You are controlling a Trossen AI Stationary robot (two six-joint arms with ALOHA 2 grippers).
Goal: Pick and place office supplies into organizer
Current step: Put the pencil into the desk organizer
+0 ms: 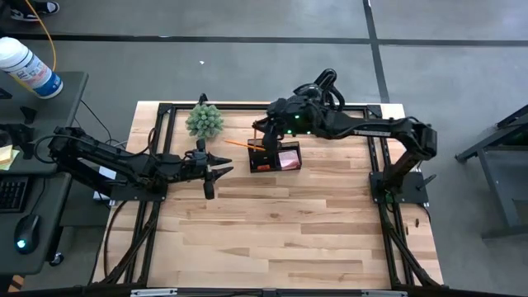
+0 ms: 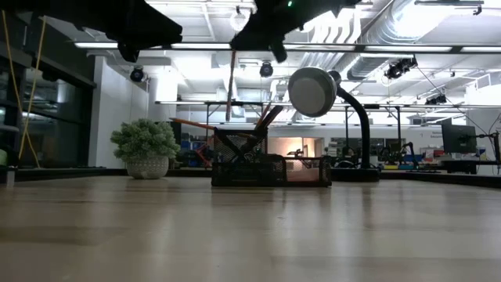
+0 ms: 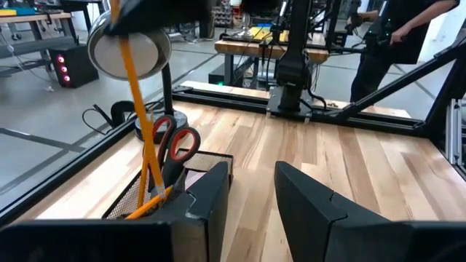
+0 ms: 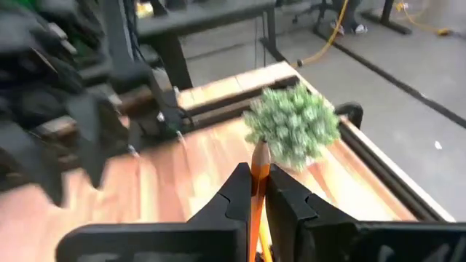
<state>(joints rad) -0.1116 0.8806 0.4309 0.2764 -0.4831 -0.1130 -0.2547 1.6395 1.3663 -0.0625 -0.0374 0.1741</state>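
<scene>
Pale wooden planks of the table (image 2: pixel 250 235) fill the foreground of the low view, running back to the organizer (image 2: pixel 270 168), a low black wire-mesh tray standing near the far edge. Red-handled scissors (image 3: pixel 177 143) stand upright in it, handle loops up, beside a slanting yellow-orange pencil (image 3: pixel 149 206); only the left wrist view shows these loops clearly. From overhead, a pink sticky-note pad (image 1: pixel 289 159) lies in the tray's right-hand compartment. The right gripper (image 4: pixel 258 191) hangs above the organizer, its dark fingers clenched on a second pencil (image 4: pixel 258 175), thin and orange, which hangs point-up over the tray in the low view. The left gripper (image 1: pixel 221 171) hovers over bare wood just left of the organizer, jaws parted and empty, as its own wrist view shows. A small spiky green plant (image 1: pixel 205 120) in a pale textured pot stands at the table's far left; a black desk lamp (image 2: pixel 313 92) with a round head curves behind the tray. A person (image 3: pixel 397 36) in dark clothing stands beyond the table.
</scene>
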